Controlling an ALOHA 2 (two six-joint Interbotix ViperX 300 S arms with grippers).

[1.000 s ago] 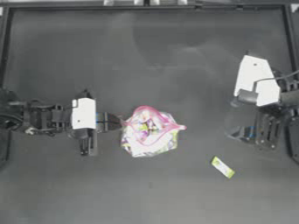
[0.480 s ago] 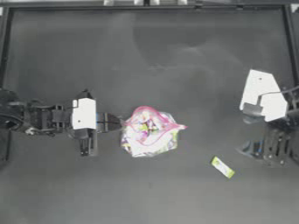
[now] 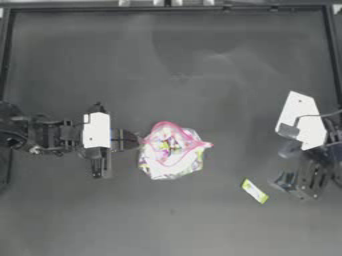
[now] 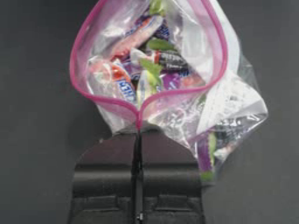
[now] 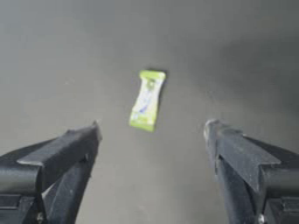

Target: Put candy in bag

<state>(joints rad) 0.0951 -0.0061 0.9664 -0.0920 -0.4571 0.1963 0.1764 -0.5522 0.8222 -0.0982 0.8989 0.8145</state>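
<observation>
The bag [image 3: 171,151] lies mid-table, a clear zip bag with a pink seal strip and colourful candies inside. My left gripper [image 3: 135,141] is shut on its left rim. In the left wrist view the closed left gripper [image 4: 139,131] pinches the pink strip and the bag [image 4: 175,65] gapes wide. The candy [image 3: 254,191], a small yellow-green wrapped piece, lies flat on the table to the right of the bag and nearer the front. My right gripper [image 3: 280,181] hovers just right of it. From the right wrist the candy [image 5: 147,100] lies ahead of the open right gripper [image 5: 152,127].
The dark table [image 3: 174,65] is bordered by a raised frame along the back and sides. Bare tabletop separates the candy from the bag.
My right arm has moved toward the table's front, bringing its gripper close beside the candy. The left gripper and the bag have stayed where they were.
</observation>
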